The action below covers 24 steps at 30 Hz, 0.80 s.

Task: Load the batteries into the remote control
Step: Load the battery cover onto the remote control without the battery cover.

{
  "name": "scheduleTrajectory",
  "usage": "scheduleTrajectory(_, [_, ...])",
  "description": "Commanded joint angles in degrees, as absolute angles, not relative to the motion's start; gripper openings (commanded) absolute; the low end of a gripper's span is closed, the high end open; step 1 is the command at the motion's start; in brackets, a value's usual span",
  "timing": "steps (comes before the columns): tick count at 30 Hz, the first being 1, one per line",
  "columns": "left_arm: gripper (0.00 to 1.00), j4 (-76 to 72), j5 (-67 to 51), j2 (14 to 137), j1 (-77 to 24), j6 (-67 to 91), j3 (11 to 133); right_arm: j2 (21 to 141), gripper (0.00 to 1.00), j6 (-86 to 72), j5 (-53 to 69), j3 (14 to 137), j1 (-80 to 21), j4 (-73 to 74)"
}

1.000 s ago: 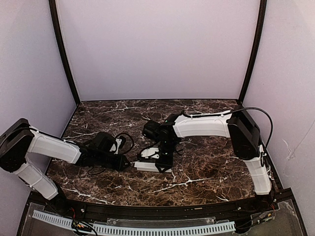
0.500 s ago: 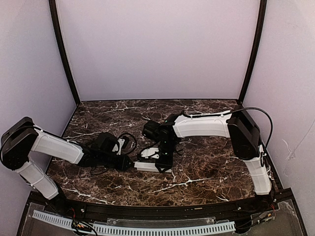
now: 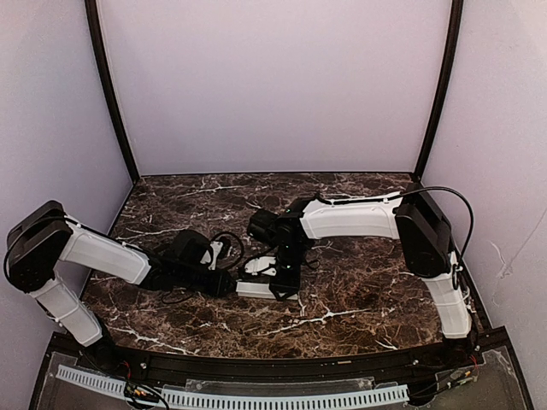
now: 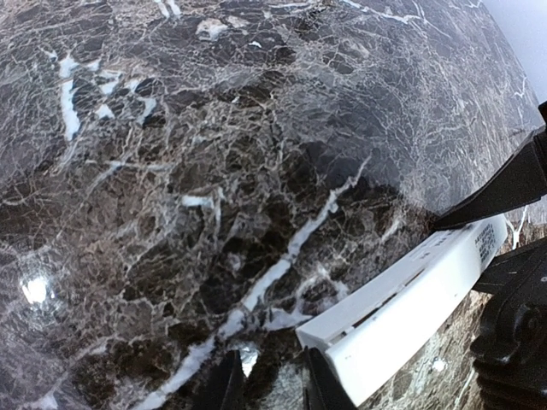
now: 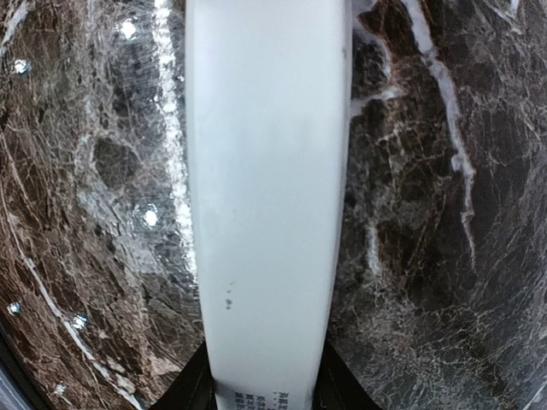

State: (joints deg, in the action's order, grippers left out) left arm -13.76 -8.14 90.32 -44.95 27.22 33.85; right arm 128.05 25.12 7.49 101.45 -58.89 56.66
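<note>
The remote control [image 3: 255, 289] is a slim white bar lying on the dark marble table [image 3: 359, 282], left of centre. My right gripper [image 3: 286, 275] is shut on its right part; in the right wrist view the bar [image 5: 265, 171] runs straight up from between my right gripper's [image 5: 265, 389] black fingers. My left gripper [image 3: 227, 285] is low at the bar's left end. In the left wrist view its fingers [image 4: 229, 386] stand slightly apart with only table between them, the right one just beside the bar's end [image 4: 410, 316]. A thin seam runs along the bar's edge. No batteries are in view.
A black cable [image 3: 224, 243] loops by the left wrist. Lilac walls and two black posts [image 3: 109, 94] close in the back and sides. A black rail [image 3: 273, 367] runs along the front edge.
My left arm has moved right, bringing its gripper up to the remote's left end. The right gripper and the remote have stayed put.
</note>
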Motion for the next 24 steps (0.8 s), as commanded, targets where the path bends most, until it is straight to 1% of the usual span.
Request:
scheduleTrajectory(1, [0.24, -13.6, -8.8, 90.8, -45.4, 26.3, 34.7, 131.3, 0.37, 24.9, 6.6, 101.1, -59.4, 56.4])
scheduleTrajectory(8, [0.24, -12.7, -7.9, 90.5, -45.6, 26.2, 34.6, 131.6, 0.38, 24.8, 5.9, 101.1, -59.4, 56.3])
scheduleTrajectory(11, [0.27, -11.1, -5.6, 89.4, -45.5, 26.6, 34.4, 131.4, 0.44, 24.6, 5.5, 101.1, -59.4, 56.3])
scheduleTrajectory(14, [0.34, -11.3, -4.8, 87.5, -44.4, 27.6, 33.1, 131.2, 0.45, 24.5, 5.5, 100.9, -59.2, 55.8])
scheduleTrajectory(17, [0.38, -11.9, -5.0, 85.5, -42.9, 28.9, 31.7, 130.2, 0.49, 24.3, 5.5, 100.2, -58.9, 54.8])
scheduleTrajectory(23, [0.52, -11.3, -5.7, 81.9, -42.0, 28.4, 30.8, 128.8, 0.52, 24.2, 6.0, 99.4, -58.4, 53.3])
scheduleTrajectory(24, [0.53, -12.2, -6.1, 81.2, -42.0, 28.5, 30.5, 128.8, 0.53, 24.2, 6.1, 99.4, -58.4, 53.2])
